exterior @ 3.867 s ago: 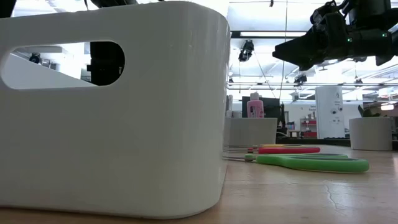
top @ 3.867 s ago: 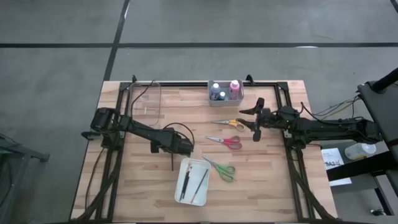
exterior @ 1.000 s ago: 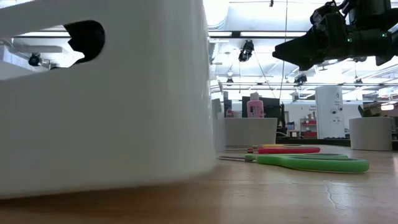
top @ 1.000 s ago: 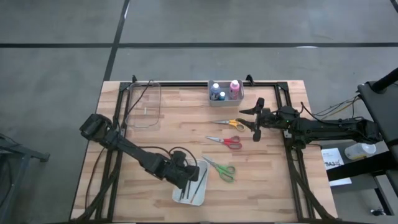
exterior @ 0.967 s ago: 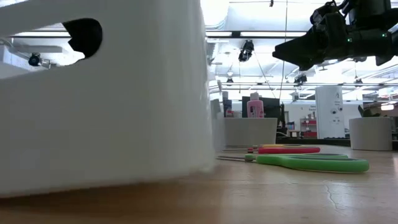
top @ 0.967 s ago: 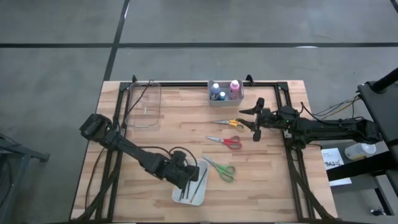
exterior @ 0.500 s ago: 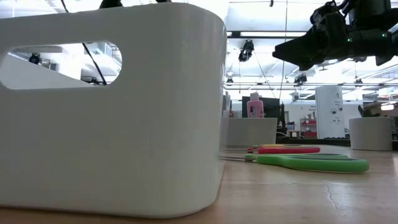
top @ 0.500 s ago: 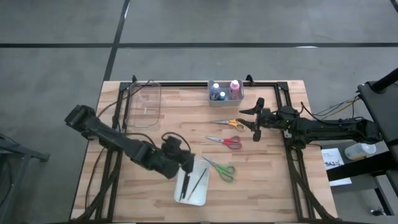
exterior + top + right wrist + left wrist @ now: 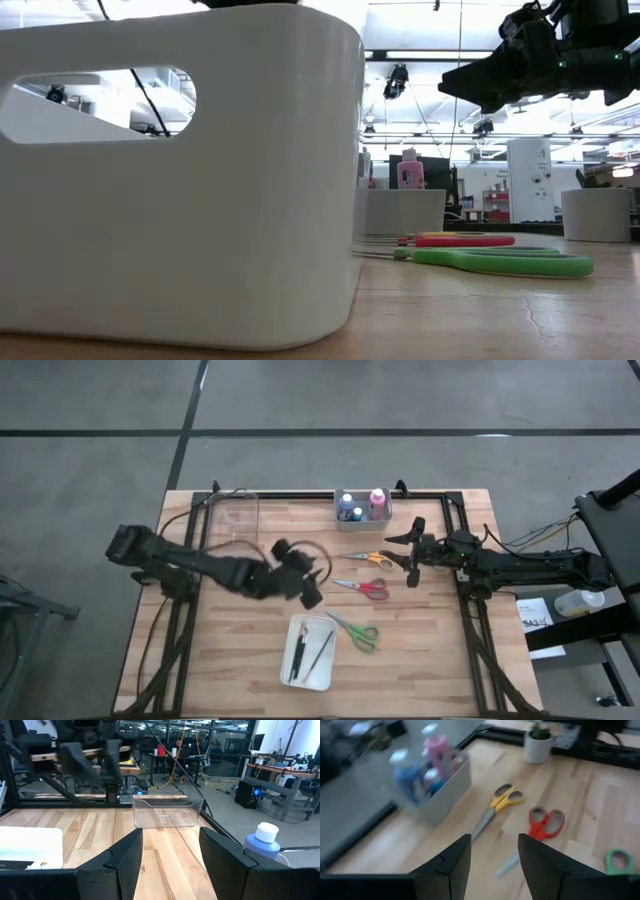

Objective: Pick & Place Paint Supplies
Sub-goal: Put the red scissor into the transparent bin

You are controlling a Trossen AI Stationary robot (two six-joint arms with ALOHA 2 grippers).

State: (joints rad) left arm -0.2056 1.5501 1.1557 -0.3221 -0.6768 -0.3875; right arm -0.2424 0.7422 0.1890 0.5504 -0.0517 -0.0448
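Wooden desk point(image 9: 240, 640) — left hand point(image 9: 312, 592), fingers spread and empty, hangs between pickups beside the red scissors point(image 9: 366, 588), likely next; right hand point(image 9: 413, 553) waits spread by the orange scissors point(image 9: 370, 559).

A robotics lab or workshop: a wooden desk point(image 9: 250, 650) on a black metal frame stands on grey concrete floor point(image 9: 90, 450); beyond, toward twelve o'clock, workbenches point(image 9: 280, 772), hanging cables point(image 9: 175, 750) and glass partitions point(image 9: 225, 742).

Wooden table point(image 9: 240, 650) bears scissors point(image 9: 364, 587), bins point(image 9: 311, 651).
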